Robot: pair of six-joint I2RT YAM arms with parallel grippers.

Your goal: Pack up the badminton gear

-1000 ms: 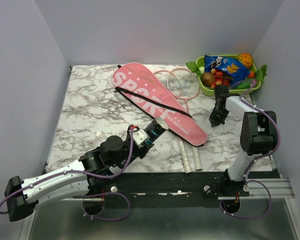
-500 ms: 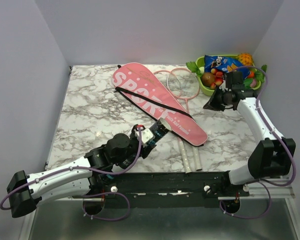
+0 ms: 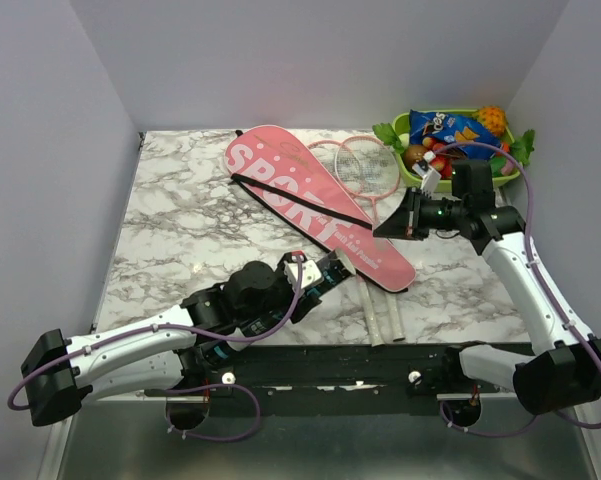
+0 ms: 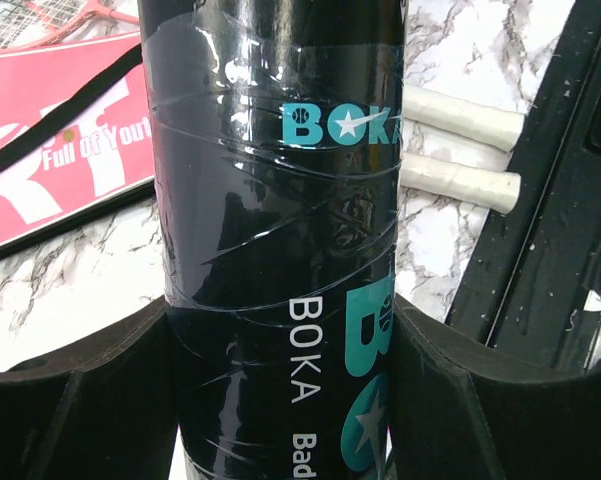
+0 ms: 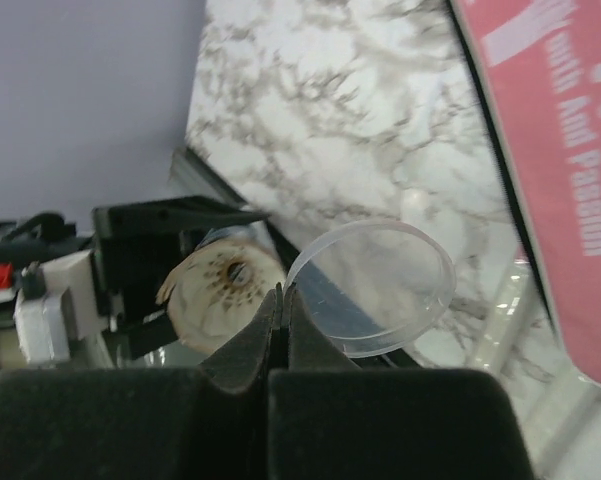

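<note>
The dark tube (image 4: 280, 250) is clamped across its middle between the spread fingers of the left gripper (image 4: 280, 390) and is held over the near part of the table (image 3: 180, 220), just beside the low end of the pink bag (image 3: 300, 200) and the handles of the rackets (image 3: 380, 315). Its open mouth (image 5: 225, 280) is turned toward the right gripper (image 5: 283, 300), whose pressed-together tips pinch a clear lid (image 5: 380, 290) by the rim. Capping the tube is judged to be the step in hand. Next, the lid must be squared to the mouth and pressed on.
</note>
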